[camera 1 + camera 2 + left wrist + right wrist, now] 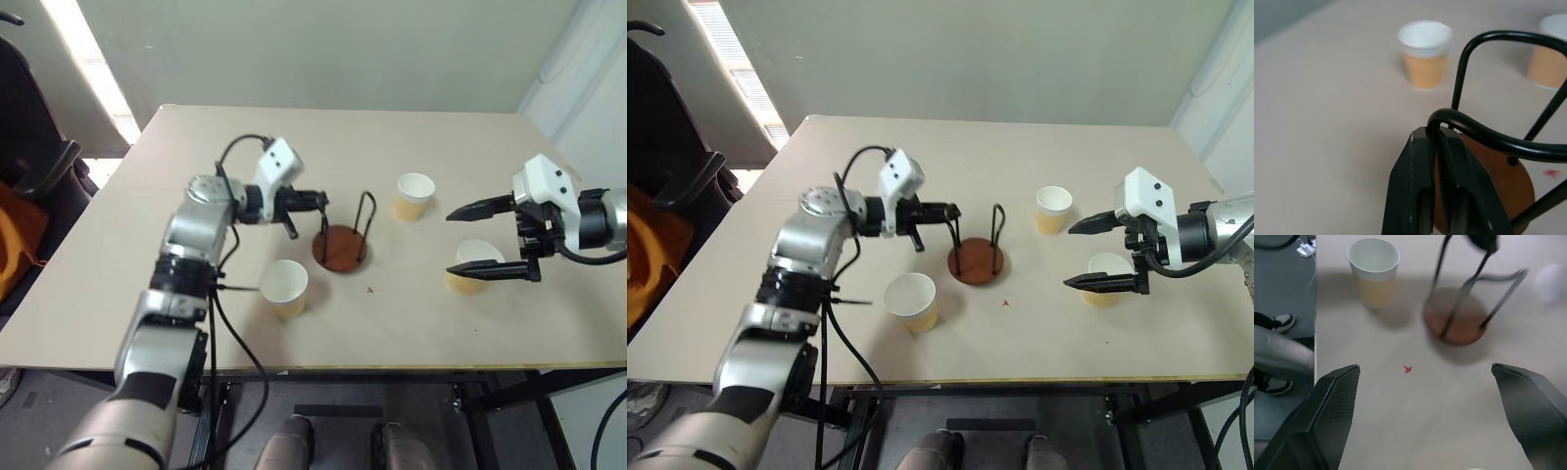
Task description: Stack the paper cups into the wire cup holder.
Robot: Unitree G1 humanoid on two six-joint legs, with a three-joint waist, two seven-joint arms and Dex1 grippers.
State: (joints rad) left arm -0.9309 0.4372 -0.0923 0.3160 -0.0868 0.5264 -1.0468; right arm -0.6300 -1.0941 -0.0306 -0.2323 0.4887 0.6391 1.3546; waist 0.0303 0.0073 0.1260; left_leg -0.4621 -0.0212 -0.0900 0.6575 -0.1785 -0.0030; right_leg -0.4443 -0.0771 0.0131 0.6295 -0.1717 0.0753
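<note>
Pinching a wire loop of the holder, the left gripper [315, 202] has its two black fingers closed on the thin dark wire, as the left wrist view shows plainly, with the loop running between the fingertips. The landmark here is the wire cup holder [342, 249], a round reddish-brown disc base with thin dark wire loops standing upright near the middle of the pale wooden table [431, 323]. Nearest the robot's left side, a tan paper cup with a white inside and rolled rim [284, 287] stands upright just in front of and to the left of the holder, near the table's front edge. A second tan paper cup [413, 197] stands upright to the right of the holder and a little farther back. Farther right again, a third tan paper cup [474, 266] stands upright, well apart from the holder. The right gripper [482, 238] hangs above that third cup with its black fingers spread wide and nothing between them. No cup is in the holder yet, so the stacking has not begun; the step in hand looks like steadying or placing the holder. The next move likely calls for the right gripper to descend around the third cup and close on its wall gently, without crushing it.
</note>
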